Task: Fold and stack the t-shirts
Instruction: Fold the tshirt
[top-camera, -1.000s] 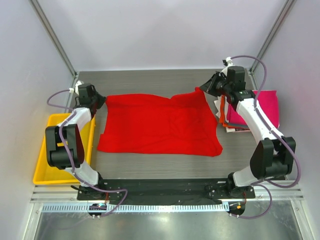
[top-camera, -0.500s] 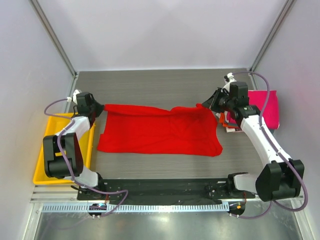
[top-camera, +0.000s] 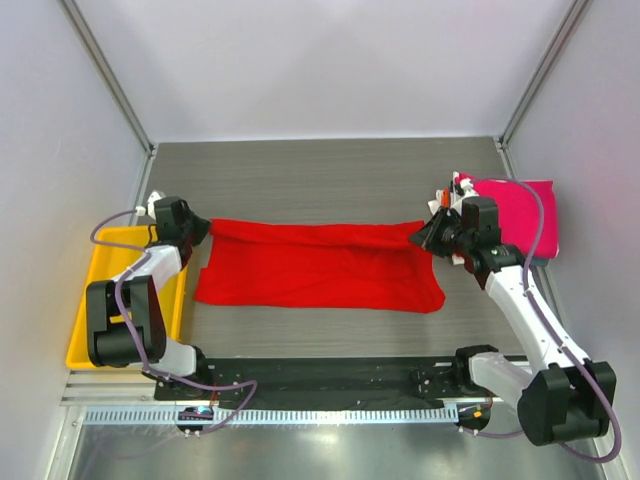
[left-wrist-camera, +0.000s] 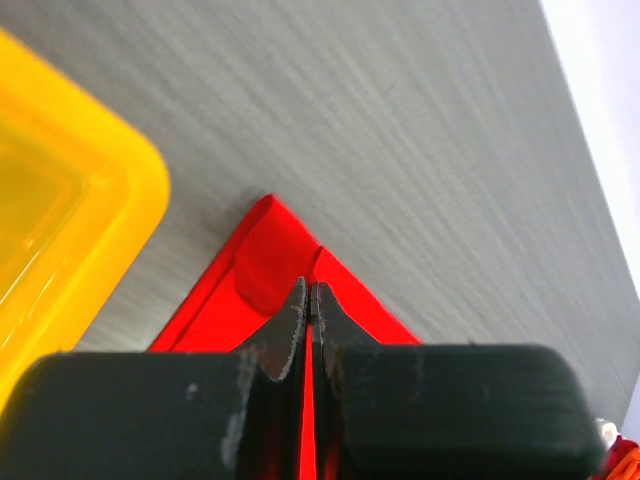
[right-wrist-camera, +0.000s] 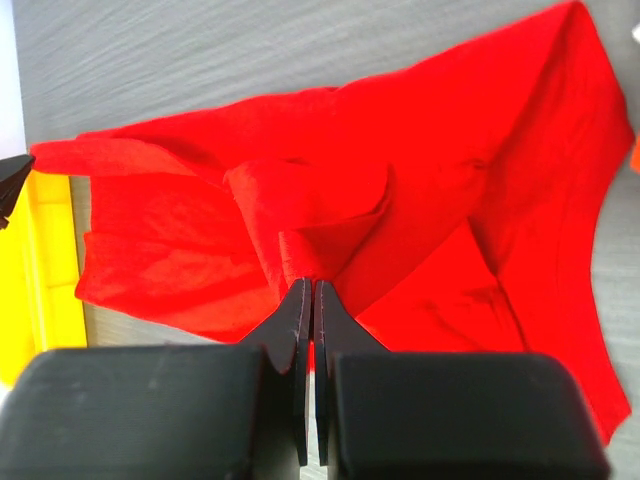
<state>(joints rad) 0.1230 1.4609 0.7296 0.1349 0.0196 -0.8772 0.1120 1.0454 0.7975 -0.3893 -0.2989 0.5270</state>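
The red t-shirt (top-camera: 320, 265) lies across the table's middle, its far edge drawn toward the near edge into a fold. My left gripper (top-camera: 196, 229) is shut on the shirt's far-left corner (left-wrist-camera: 275, 262). My right gripper (top-camera: 428, 234) is shut on the far-right corner, bunched cloth at the fingertips (right-wrist-camera: 305, 240). The folded magenta-pink shirt (top-camera: 520, 212) tops a stack at the right; orange and white edges (top-camera: 448, 205) show at its left side. A grey-blue edge shows beneath the magenta-pink shirt.
The yellow plastic tray (top-camera: 92, 300) sits at the left edge, under the left arm; it also shows in the left wrist view (left-wrist-camera: 60, 210). Bare grey table lies behind the red shirt. Walls enclose the table on three sides.
Both grippers have moved toward the near edge, carrying the shirt's far edge over its body. The visible red area has narrowed to a long band.
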